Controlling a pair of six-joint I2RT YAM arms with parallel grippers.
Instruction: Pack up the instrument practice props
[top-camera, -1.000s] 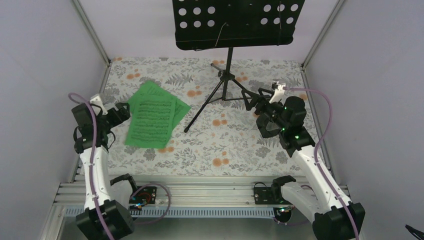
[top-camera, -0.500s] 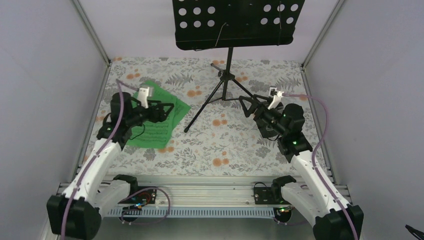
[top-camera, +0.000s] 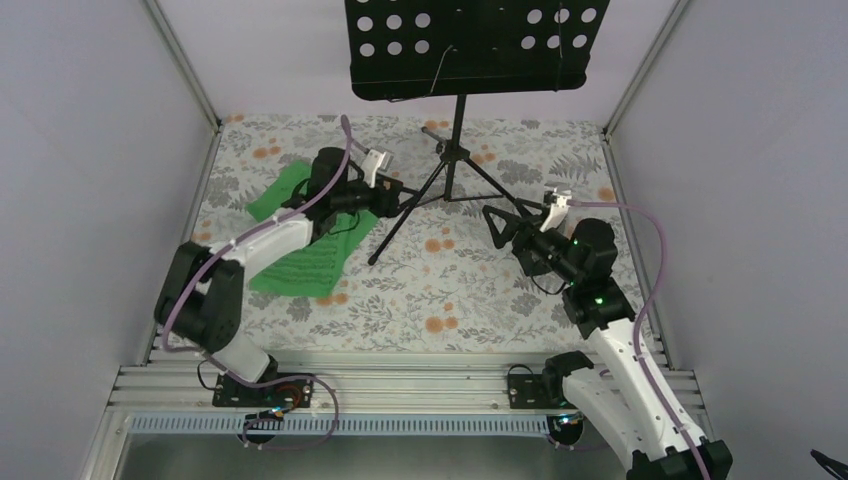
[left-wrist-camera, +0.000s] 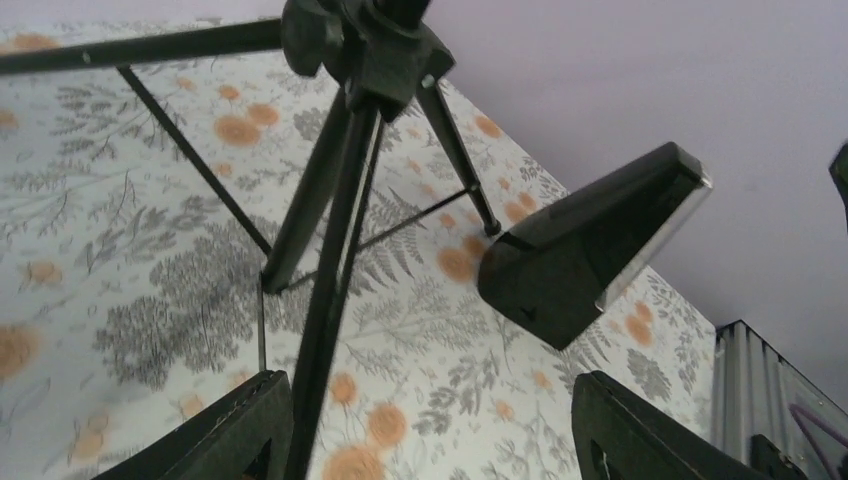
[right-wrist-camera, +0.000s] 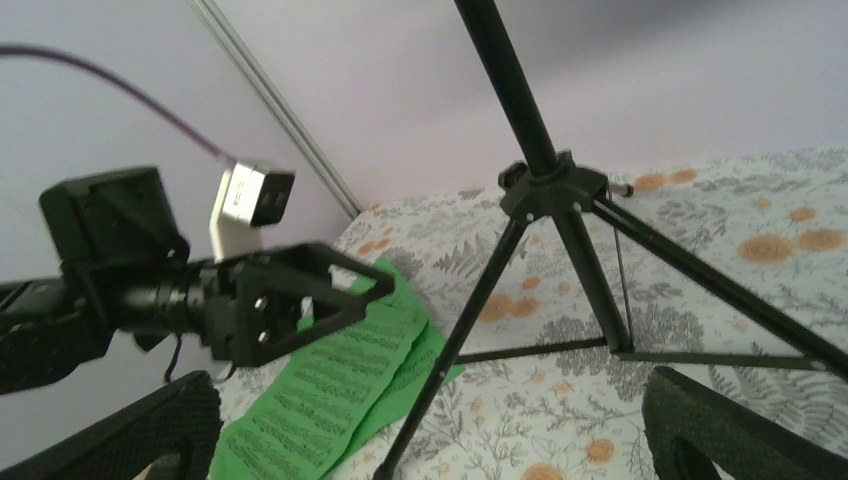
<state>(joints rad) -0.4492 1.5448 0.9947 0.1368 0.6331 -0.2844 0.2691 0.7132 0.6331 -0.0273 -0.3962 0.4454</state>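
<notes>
The black music stand has its hole-punched desk (top-camera: 470, 45) at the back and its tripod (top-camera: 450, 165) on the cloth. Green music sheets (top-camera: 300, 262) lie to the left, partly under my left arm. My left gripper (top-camera: 392, 200) is open at the tripod's front-left leg (left-wrist-camera: 320, 320), which runs just inside one finger (left-wrist-camera: 235, 430). A dark pyramid-shaped metronome (left-wrist-camera: 590, 245) stands beyond the tripod's right leg; my right gripper partly hides it in the top view. My right gripper (top-camera: 503, 225) is open and empty, facing the tripod (right-wrist-camera: 555, 190), the sheets (right-wrist-camera: 330, 390) and the left gripper (right-wrist-camera: 300, 300).
Flower-patterned cloth (top-camera: 450, 290) covers the floor. Plain walls stand close on the left, right and back, with metal corner posts (top-camera: 185, 60). The rail (top-camera: 400, 395) with the arm bases runs along the near edge.
My left arm has swung from the left wall across the green sheets to the tripod's front-left leg. The right gripper has shifted slightly and stays open.
</notes>
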